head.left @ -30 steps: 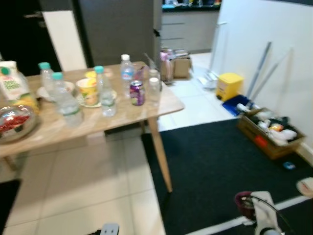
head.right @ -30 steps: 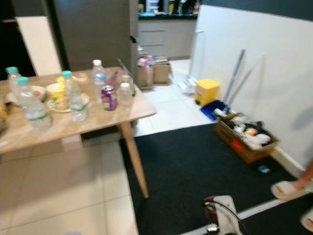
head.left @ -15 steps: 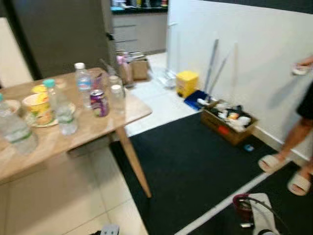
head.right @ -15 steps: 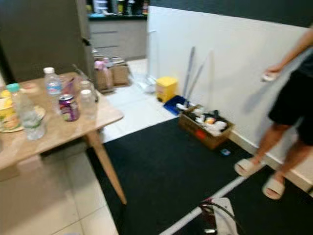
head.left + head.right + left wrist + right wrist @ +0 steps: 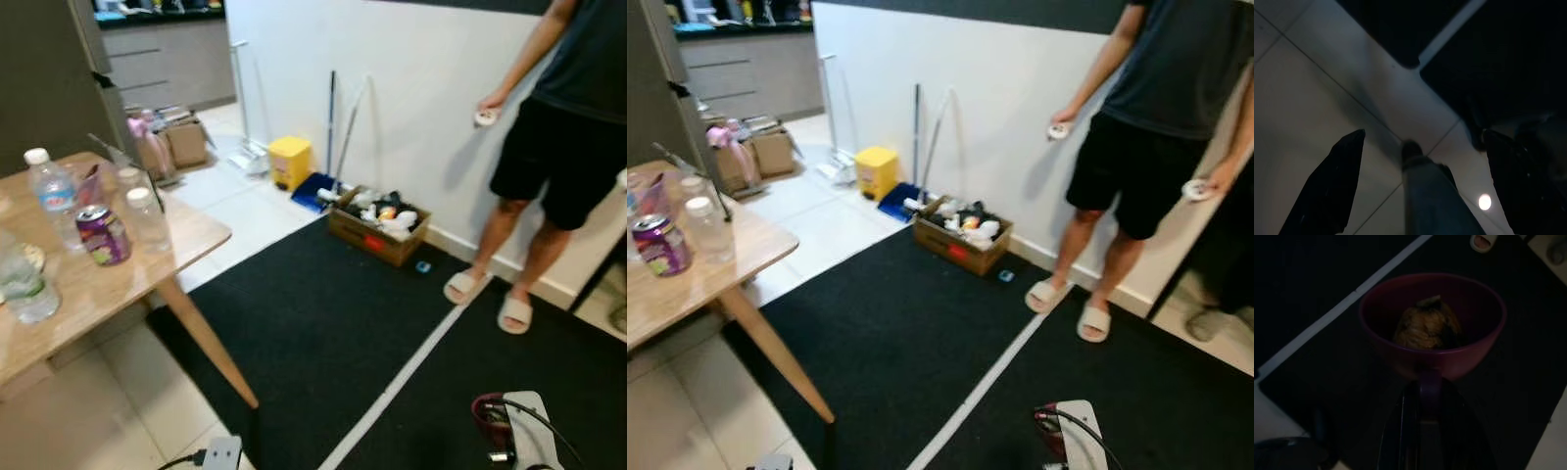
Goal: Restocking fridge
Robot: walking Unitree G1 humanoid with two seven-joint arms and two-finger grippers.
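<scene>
Black carpet [image 5: 323, 323] with a pale stripe stretches ahead of me, white wall beyond, and a person [image 5: 1156, 127] in dark shorts and sandals stands by that wall. Off to my left sits the wooden table [image 5: 118, 294], loaded with what looks like the restock: a purple can [image 5: 102, 235], clear water bottles [image 5: 54, 196] beside it. Against the wall I see a cardboard box [image 5: 377, 223] of clutter and a yellow bin [image 5: 290, 159].

My right gripper [image 5: 1422, 396] is clamped on the handle of a maroon bowl [image 5: 1432, 323] with some brownish food in it, held low over the carpet at my right side. My left gripper [image 5: 1415, 186] hangs down over the tile floor, fingers [image 5: 1332, 186] spread wide, nothing between them.

So I read this as the carrying leg: bowl in hand, on the way to find the fridge, which I can't make out for certain from here. Next call is keeping the bowl level while I turn and walk, steering well clear of the person and the table corner, and freeing my left gripper for the fridge door.
</scene>
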